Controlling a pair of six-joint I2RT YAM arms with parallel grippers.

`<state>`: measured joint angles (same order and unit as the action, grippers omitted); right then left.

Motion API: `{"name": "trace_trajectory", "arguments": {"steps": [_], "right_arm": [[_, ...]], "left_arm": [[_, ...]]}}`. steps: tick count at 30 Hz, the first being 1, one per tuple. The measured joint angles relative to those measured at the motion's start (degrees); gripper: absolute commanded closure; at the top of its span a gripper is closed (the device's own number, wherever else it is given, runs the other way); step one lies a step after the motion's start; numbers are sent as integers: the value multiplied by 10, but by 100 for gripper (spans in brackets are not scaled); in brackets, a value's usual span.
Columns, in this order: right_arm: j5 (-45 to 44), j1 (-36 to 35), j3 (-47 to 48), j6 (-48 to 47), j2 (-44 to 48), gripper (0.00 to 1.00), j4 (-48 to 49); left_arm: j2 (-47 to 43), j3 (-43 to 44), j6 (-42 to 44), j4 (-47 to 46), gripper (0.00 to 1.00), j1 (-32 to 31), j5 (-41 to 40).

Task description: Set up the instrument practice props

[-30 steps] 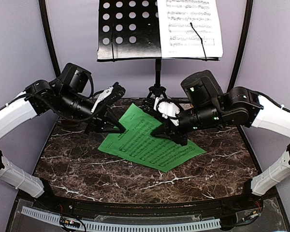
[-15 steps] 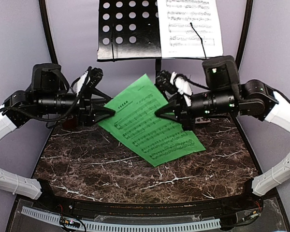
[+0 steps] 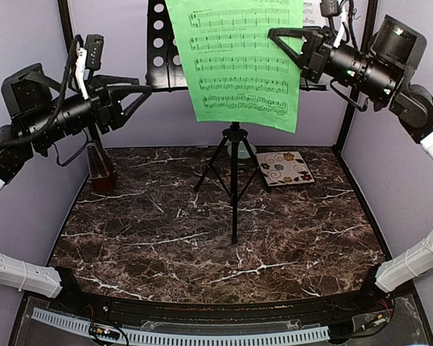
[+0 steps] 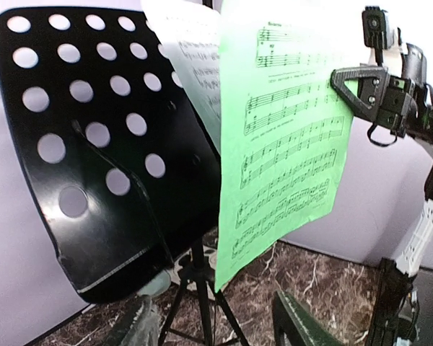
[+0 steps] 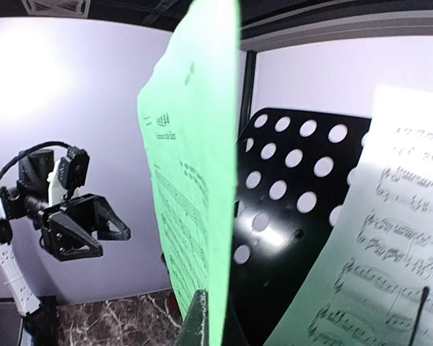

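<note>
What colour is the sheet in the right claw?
Green, with black printed music; the sheet shows best in the top external view.

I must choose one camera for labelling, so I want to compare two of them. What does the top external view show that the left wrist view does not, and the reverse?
Only the top external view: the metronome at the left, and the cream tile right of the tripod. Only the left wrist view: the white sheet shown plainly, behind the green one. Both: the green sheet pinched at its edge by the right gripper, in front of the perforated black desk.
</note>
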<state>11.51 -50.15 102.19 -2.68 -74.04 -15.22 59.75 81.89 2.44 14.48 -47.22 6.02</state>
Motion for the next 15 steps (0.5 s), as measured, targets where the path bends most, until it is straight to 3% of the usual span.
{"name": "trace_trajectory", "arguments": {"steps": [9, 15], "right_arm": [[-39, 64, 92, 19, -79, 100, 85], [-41, 102, 149, 29, -145, 100, 118]], "left_arm": [[53, 60, -51, -52, 46, 0, -27], [99, 106, -70, -49, 53, 11, -43]]}}
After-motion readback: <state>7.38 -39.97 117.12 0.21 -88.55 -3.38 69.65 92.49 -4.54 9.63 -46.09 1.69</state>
